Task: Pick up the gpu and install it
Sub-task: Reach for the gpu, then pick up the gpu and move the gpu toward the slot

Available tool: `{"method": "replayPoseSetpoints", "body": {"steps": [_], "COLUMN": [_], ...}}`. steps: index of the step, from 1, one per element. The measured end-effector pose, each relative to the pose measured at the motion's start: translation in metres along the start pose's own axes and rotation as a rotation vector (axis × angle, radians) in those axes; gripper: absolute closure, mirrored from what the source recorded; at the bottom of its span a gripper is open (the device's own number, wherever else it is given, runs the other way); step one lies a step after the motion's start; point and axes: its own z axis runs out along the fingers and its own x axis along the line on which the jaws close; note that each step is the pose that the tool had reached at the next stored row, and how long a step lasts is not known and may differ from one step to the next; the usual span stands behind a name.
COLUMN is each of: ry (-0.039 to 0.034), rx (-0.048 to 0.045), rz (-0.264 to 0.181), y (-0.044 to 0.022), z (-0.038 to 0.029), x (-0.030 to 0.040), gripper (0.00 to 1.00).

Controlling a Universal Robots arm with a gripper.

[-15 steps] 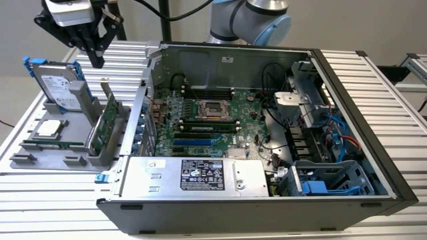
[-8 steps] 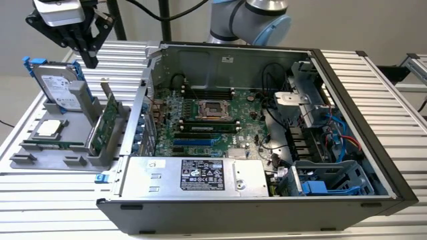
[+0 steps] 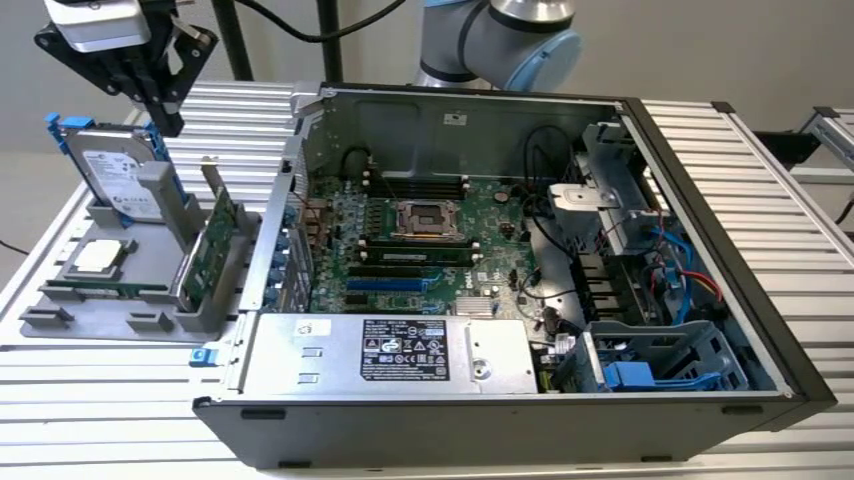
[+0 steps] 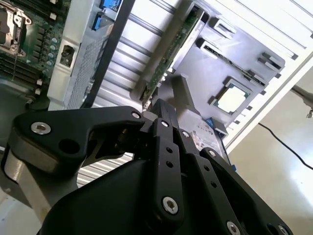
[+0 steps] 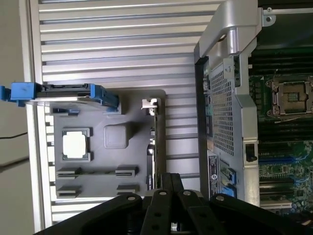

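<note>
Fingers (image 4: 165, 120) of the arm are pressed together and pinch nothing. In the exterior view they hang above the grey holder (image 3: 54, 300) that sits on the desk (image 3: 94, 400). Just beyond their tips, in both wrist views, stands the gpu (image 5: 152, 142), apart from them and not touched. It stands on its long edge in a slot of the holder, I think so that a grasp from above can reach its upper edge. Beside it on the same holder a processor chip (image 3: 100, 257) lies flat and a hard drive (image 3: 120, 175) stands upright. Farther on lies the open computer case (image 3: 747, 250) on its side, so that the motherboard (image 3: 414, 240) faces up, ready to receive the card.
</note>
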Motion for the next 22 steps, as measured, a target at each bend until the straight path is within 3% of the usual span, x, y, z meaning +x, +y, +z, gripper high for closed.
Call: {"method": "replayPoseSetpoints", "body": {"steps": [8, 22], "ry": [0.0000, 0.0000], "rx": [0.0000, 0.0000], "rz": [0.000, 0.000], "y": [-0.0005, -0.0006], "z": [-0.0001, -0.0002], "x": [0.0066, 0.0082], "gripper": [1.00, 1.00]}}
